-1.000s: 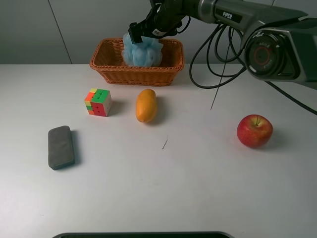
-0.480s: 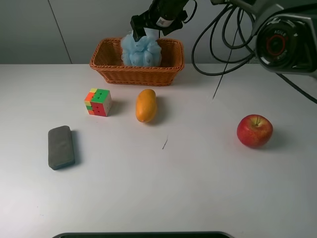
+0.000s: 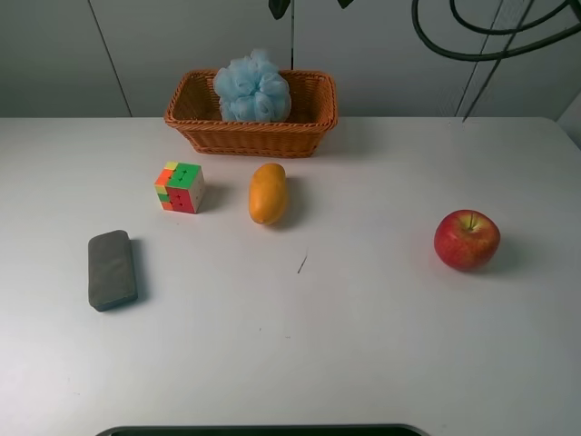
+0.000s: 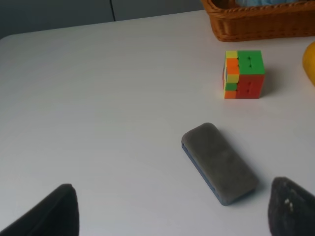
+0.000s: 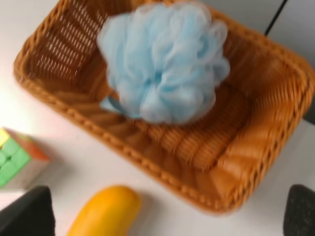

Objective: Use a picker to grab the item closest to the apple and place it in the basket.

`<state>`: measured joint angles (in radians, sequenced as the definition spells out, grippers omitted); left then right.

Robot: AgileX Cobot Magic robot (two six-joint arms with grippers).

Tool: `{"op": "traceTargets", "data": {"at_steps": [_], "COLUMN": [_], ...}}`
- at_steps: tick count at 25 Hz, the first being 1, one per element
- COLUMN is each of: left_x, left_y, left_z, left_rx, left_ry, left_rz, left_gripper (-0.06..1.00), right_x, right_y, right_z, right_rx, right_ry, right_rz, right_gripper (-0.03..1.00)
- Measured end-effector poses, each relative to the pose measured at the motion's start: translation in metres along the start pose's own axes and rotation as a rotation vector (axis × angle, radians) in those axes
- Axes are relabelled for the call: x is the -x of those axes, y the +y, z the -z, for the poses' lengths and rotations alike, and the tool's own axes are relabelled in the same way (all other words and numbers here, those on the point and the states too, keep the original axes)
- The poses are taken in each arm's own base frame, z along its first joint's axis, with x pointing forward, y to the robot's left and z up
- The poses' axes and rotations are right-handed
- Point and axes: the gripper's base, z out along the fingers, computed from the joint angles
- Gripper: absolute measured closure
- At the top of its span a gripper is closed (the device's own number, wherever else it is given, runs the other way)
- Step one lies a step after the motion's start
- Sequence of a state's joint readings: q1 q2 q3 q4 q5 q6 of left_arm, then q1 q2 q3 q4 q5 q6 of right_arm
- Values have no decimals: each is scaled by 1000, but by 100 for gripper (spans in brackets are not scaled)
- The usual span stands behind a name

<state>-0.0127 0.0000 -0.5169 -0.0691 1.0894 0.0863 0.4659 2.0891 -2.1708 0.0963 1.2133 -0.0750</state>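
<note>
Blue bath pouf sits in the wicker basket, straight below your right pincer.

Your right pincer hangs above the basket, tips spread apart and clamped on nothing; the pouf rests loose against the far wall. The left pincer, also apart, hovers over the desk by the grey eraser, well away. The drop looks finished; you are already clear of the rim.

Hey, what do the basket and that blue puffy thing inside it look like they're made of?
The basket looks like woven wicker or rattan, warm brown with a slight sheen: interlaced strands and a braided rim show. The blue puff looks like gathered nylon mesh, a bath sponge probably: thin, translucent, ruffled folds. The wrist view is slightly blurred, so neither is certain.
</note>
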Motion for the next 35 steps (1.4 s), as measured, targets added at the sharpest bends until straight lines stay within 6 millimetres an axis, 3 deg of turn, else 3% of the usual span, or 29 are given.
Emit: {"op": "traceTargets", "data": {"at_steps": [4,9,15,20,25,31,35], "left_x": [0,0,0,0,0,0,0], "left_y": [0,0,0,0,0,0,0], "left_z": [0,0,0,0,0,0,0], "left_rx": [0,0,0,0,0,0,0], "left_ry": [0,0,0,0,0,0,0], "left_rz": [0,0,0,0,0,0,0], "left_gripper": [21,21,20,21,21,21,21], "right_x": [-34,-96,-180,-256,-325,-383,-408], "right_y": [6,13,20,24,23,21,26], "right_z": [48,114,160,173,171,169,171], "right_rx": [1,-15,-21,-21,-27,-143,-220], "right_ry": [30,26,19,22,-19,-221,-362], "right_rz": [0,6,11,9,-67,-218,-262], "right_gripper": [27,27,27,27,27,27,27]}}
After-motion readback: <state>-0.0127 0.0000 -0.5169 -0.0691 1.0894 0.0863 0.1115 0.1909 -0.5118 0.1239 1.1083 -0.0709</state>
